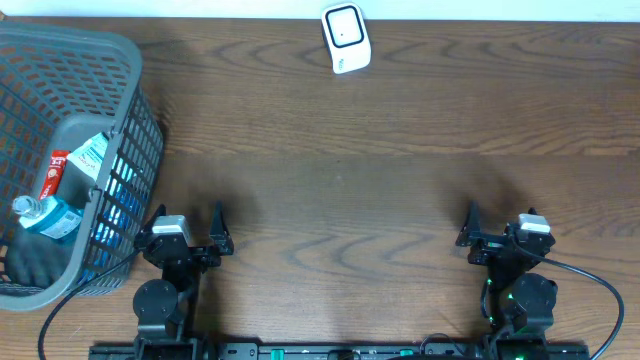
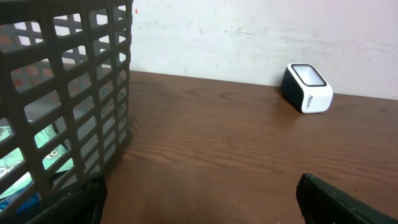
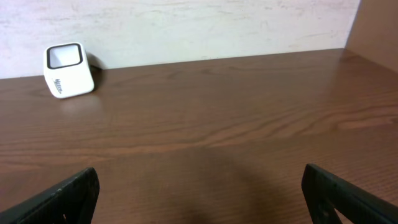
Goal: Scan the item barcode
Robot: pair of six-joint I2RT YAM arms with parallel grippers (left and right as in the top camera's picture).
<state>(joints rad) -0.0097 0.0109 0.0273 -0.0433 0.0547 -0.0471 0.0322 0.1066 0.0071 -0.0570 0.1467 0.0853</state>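
Note:
The white barcode scanner (image 1: 346,38) with its dark window stands at the far edge of the table, also visible in the left wrist view (image 2: 306,88) and right wrist view (image 3: 68,70). Items lie in the grey mesh basket (image 1: 128,100) at left: a red-and-white tube (image 1: 55,172), a white-and-green packet (image 1: 92,155) and a clear bottle with blue liquid (image 1: 45,215). My left gripper (image 1: 188,216) (image 2: 202,205) hovers near the front edge beside the basket, open and empty. My right gripper (image 1: 500,222) (image 3: 202,199) hovers at front right, open and empty.
The basket wall (image 2: 62,93) fills the left of the left wrist view, close to my left finger (image 2: 81,199). A pale wall runs behind the table's far edge. Brown wood tabletop (image 1: 340,170) lies between the grippers and the scanner.

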